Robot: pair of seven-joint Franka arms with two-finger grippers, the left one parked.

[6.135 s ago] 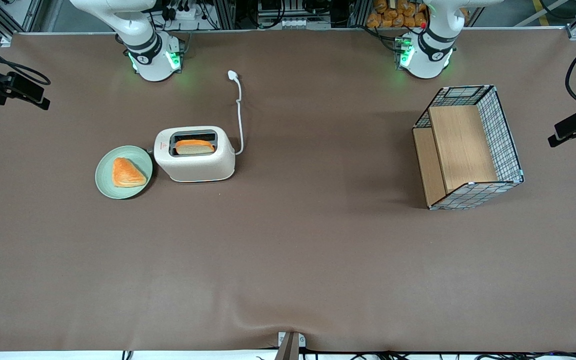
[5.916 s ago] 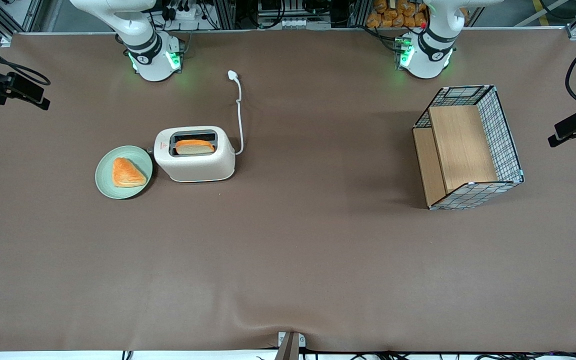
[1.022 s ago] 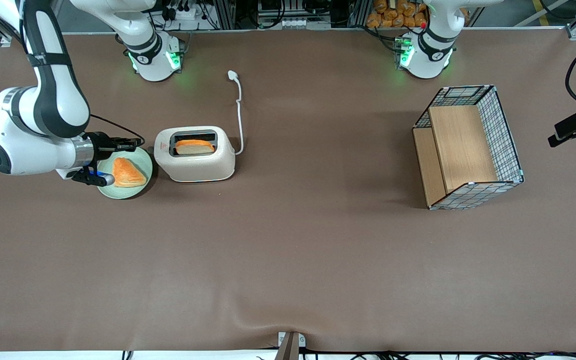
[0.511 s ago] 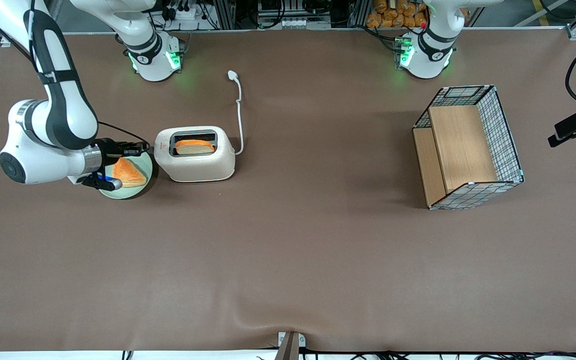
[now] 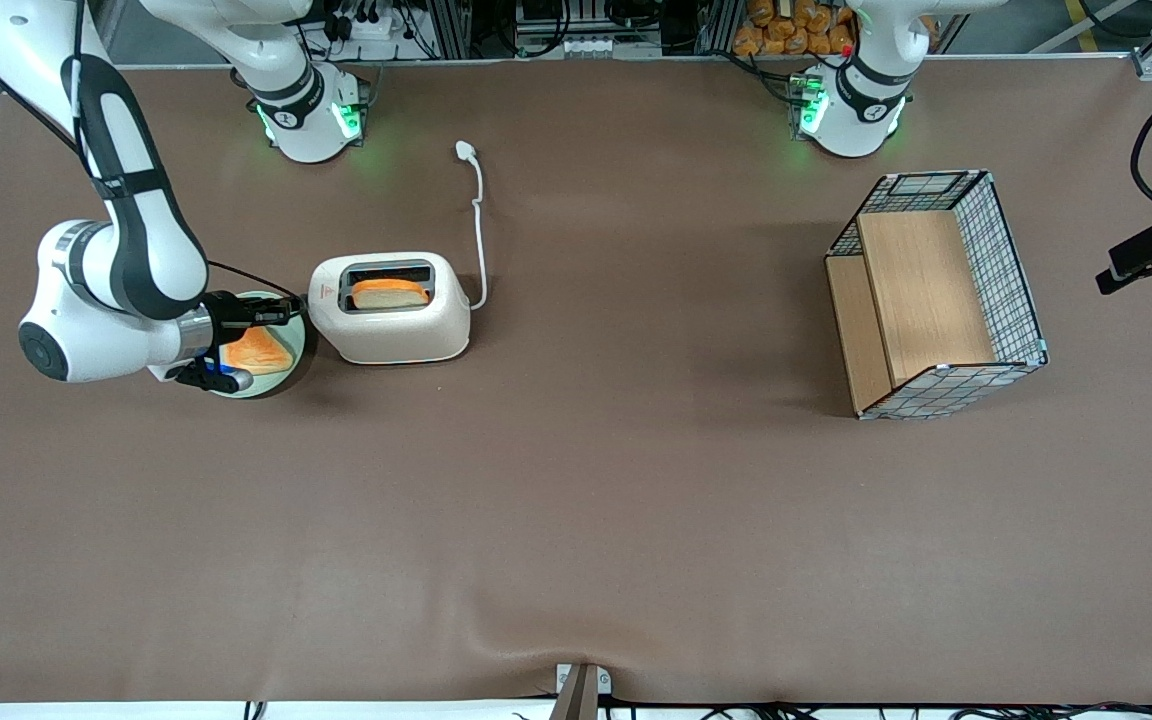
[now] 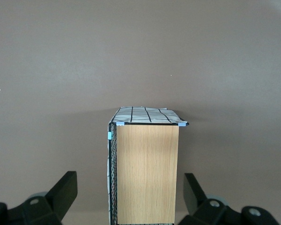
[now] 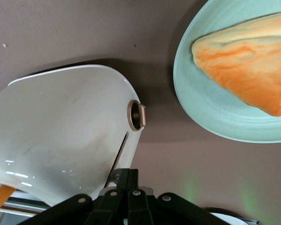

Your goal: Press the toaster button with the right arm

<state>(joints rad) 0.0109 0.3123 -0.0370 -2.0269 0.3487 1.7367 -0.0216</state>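
Note:
The cream-white toaster [image 5: 391, 320] stands mid-table with a slice of toast [image 5: 389, 292] in one slot. Its narrow end with the red triangle sticker faces the working arm. My right arm [image 5: 126, 270] reaches in low over the green plate. The slim black gripper [image 5: 288, 309] is shut, its tips at that narrow end. In the right wrist view the shut gripper [image 7: 129, 176] lies against the grey button tab [image 7: 115, 176], at the end of the dark lever slot on the toaster [image 7: 61, 131]. A round copper-ringed knob [image 7: 136, 116] sits farther along that end.
A green plate [image 5: 288, 362] with an orange pastry [image 5: 258, 350] lies under the wrist, beside the toaster; the wrist view shows plate [image 7: 201, 108] and pastry [image 7: 248, 61]. The white cord [image 5: 479, 230] runs to a plug [image 5: 465, 150]. A wire-and-wood basket [image 5: 936, 295] stands toward the parked arm's end.
The right arm came into view and has kept moving toward the toaster. In the last second the shut gripper moved slightly down at the toaster's narrow end.

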